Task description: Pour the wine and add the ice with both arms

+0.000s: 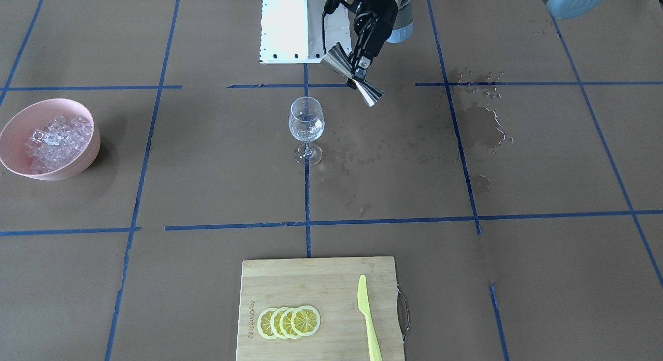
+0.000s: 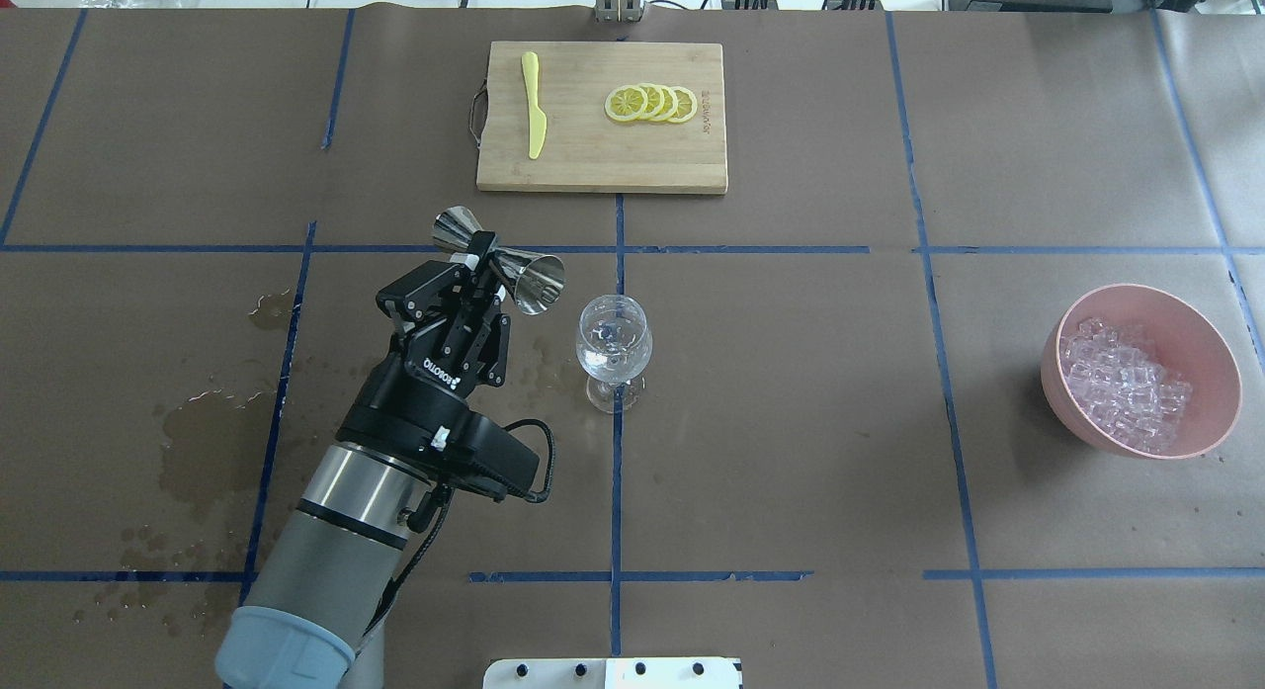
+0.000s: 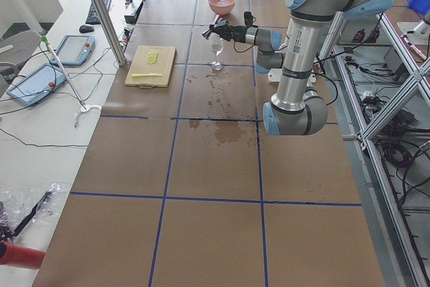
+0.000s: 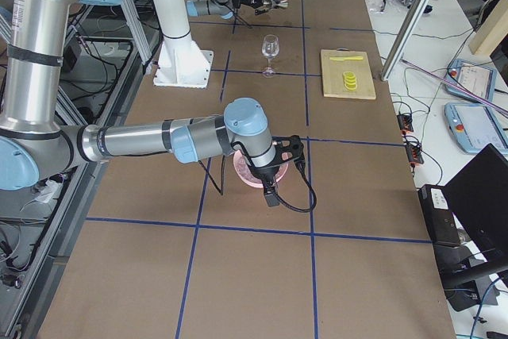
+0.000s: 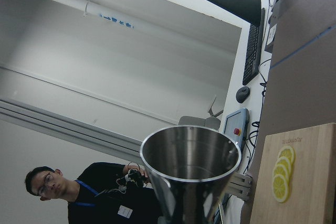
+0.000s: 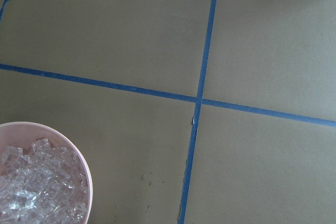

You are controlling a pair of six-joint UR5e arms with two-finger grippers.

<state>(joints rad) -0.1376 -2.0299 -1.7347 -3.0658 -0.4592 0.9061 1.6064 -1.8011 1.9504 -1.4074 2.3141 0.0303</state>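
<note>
I'm holding the jigger [image 2: 534, 279] at its waist, the left gripper [image 2: 481, 264] pinching it. The cup is lying nearly sideways, its mouth facing the wine glass [image 2: 614, 338], near the rim but not over it. I'm reading this as just after the pour. I'm drawing the jigger back from the glass, with no more to tip, and wet patches [image 2: 212, 442] on the paper are warning of spills. The ice [image 2: 1122, 387] is sitting in the pink bowl [image 2: 1201, 343], well apart from the glass. The right gripper [image 4: 263, 172] is hanging over that bowl, spread open.
</note>
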